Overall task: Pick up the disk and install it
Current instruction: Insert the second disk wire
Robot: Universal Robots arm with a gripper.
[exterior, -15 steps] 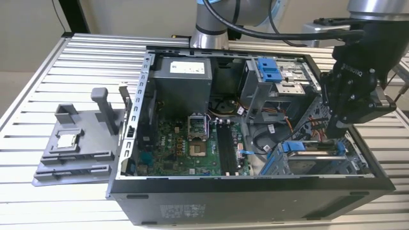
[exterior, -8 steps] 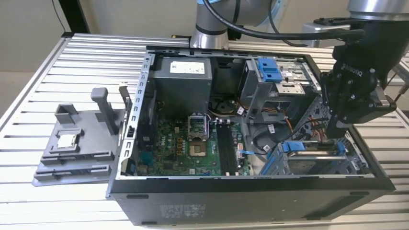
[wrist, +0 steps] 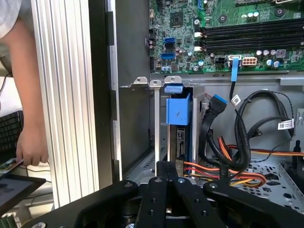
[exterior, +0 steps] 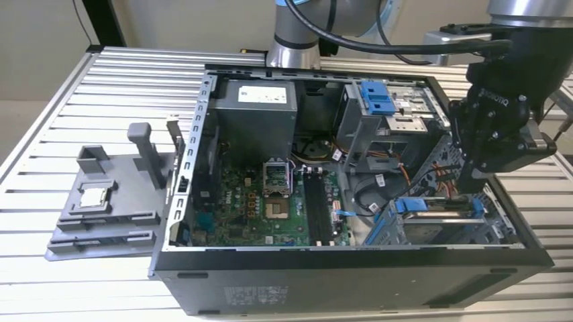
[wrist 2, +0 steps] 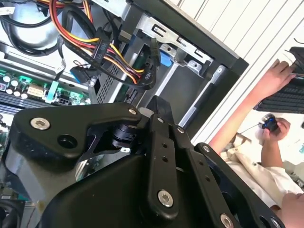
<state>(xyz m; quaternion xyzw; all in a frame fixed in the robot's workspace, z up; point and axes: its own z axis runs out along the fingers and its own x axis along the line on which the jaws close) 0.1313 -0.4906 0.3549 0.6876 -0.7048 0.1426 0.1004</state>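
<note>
The open computer case [exterior: 179, 265] lies on its side on the slatted metal counter [exterior: 134, 74]. The disk [exterior: 441, 208] sits edge-up in the drive cage at the case's front corner, on the exterior view's right. Its blue rails run along both sides and a blue tab [exterior: 411, 204] sits at the end facing the motherboard [exterior: 268, 201]. In the first wrist view the disk [wrist: 181, 140] shows as a narrow dark strip between blue rails, standing in the cage slot just beyond the black gripper [wrist: 166, 165].

The gripper [exterior: 467, 182] hangs inside the case over the drive cage, its tip just above the disk's end; whether it touches the disk cannot be told. Its jaws look pressed together, with nothing seen between them, and in the second wrist view the gripper [wrist 2: 159, 102] narrows to a single tip near the case wall.

A bundle of orange, yellow and black cables [wrist: 223, 173] runs beside the cage inside the case. The power supply [exterior: 255, 100] fills the case's far corner and a wide blue latch [exterior: 380, 97] lies on the upper bay. Outside the case, on the exterior view's left, a grey holder [exterior: 107, 201] carries a small square processor chip [exterior: 92, 196]. A person's hand [wrist: 31, 145] rests beyond the counter's edge.
</note>
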